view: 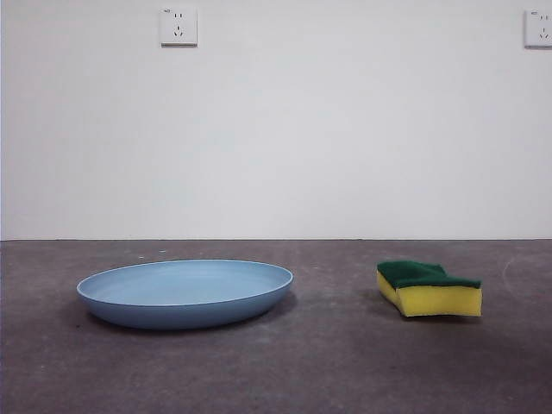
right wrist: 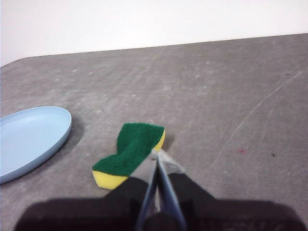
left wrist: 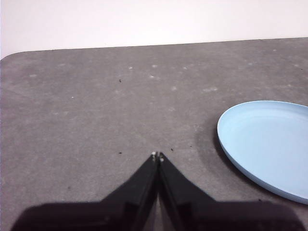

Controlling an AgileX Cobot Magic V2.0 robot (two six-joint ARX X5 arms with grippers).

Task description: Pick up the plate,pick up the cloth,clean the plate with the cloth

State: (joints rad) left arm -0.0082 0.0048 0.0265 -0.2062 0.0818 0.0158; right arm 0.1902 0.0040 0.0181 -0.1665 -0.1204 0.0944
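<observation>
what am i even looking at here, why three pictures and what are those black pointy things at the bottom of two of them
It is a two-armed robot at a grey table. One picture looks level across the table from a low front camera; the other two come from cameras on each arm's wrist. The black points are each hand's two jaws, pressed together: the left hand near a light-blue plate, the right hand above a yellow-and-green sponge. Plate and sponge lie apart on the table. Nothing is held.

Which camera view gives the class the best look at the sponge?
The front view: the sponge shows whole from the side, green layer over yellow foam. The right wrist view shows its green top from above, but the shut right gripper overlaps one edge. The left wrist view misses it.
</observation>
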